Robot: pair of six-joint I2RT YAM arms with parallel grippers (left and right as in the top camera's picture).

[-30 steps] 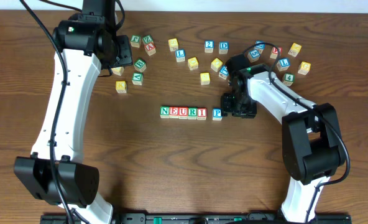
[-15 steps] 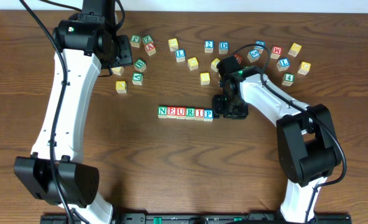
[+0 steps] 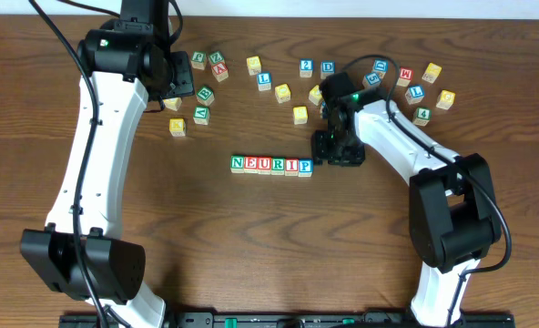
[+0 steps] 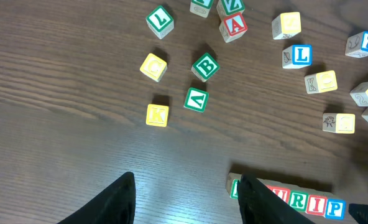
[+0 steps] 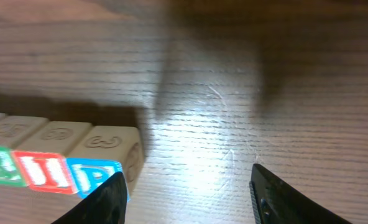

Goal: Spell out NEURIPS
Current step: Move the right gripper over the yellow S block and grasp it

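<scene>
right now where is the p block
Overhead view: the P block is at the right end of the letter row in mid-table, touching the I block, with the open right gripper just off its right side.

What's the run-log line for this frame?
row: NEURIP, incomplete; P block: joined at row end; right gripper: open, empty; left gripper: open, empty

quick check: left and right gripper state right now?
Left gripper: open, holding nothing.
Right gripper: open, holding nothing, with the P block just beside one finger.
</scene>
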